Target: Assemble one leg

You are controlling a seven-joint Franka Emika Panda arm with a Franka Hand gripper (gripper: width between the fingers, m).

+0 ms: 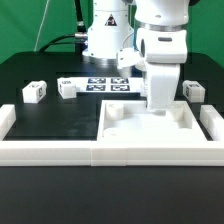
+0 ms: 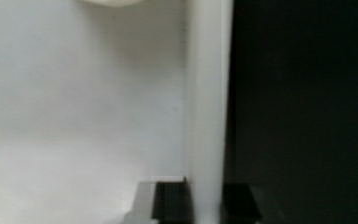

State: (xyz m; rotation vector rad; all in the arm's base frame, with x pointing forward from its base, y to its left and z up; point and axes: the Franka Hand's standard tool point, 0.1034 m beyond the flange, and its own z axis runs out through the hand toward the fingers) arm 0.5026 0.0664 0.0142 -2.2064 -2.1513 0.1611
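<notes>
Small white legs with tags lie on the black table: one (image 1: 33,92) and another (image 1: 67,87) at the exterior view's left, and one (image 1: 193,90) at its right. No leg shows in the wrist view. The large flat white panel (image 1: 125,128) lies at the front right. My gripper (image 1: 160,107) is down on the panel's far edge. In the wrist view, the gripper (image 2: 206,192) has its dark fingers (image 2: 171,203) on either side of the panel's edge (image 2: 206,100), one over the white top and one over the black table, closed on it.
The marker board (image 1: 105,83) lies behind the panel, in front of the robot base (image 1: 105,40). A white wall (image 1: 60,150) runs along the table's front and sides, and the panel sits close to its right corner. Another small white part (image 1: 125,60) lies near the base.
</notes>
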